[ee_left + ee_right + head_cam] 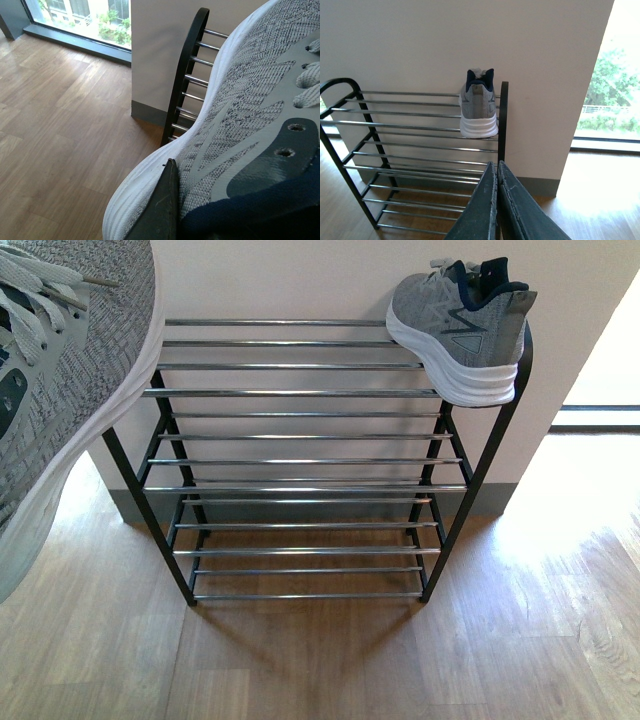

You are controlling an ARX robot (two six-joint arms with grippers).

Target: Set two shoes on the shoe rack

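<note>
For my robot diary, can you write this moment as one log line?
left hand: shut on held sneaker, raised, left of shoe rack | right hand: shut, empty | placed sneaker: top shelf, right end

A grey shoe point(479, 112) with a white sole is set on the top shelf of the shoe rack point(503, 130), at the end by the black side post. Its heel is turned to the camera. The shelves are made of thin shiny bars. The right gripper point(496, 165) is seen in front, its two dark fingers pressed together. A white wall point(420, 40) is seen behind.
</note>
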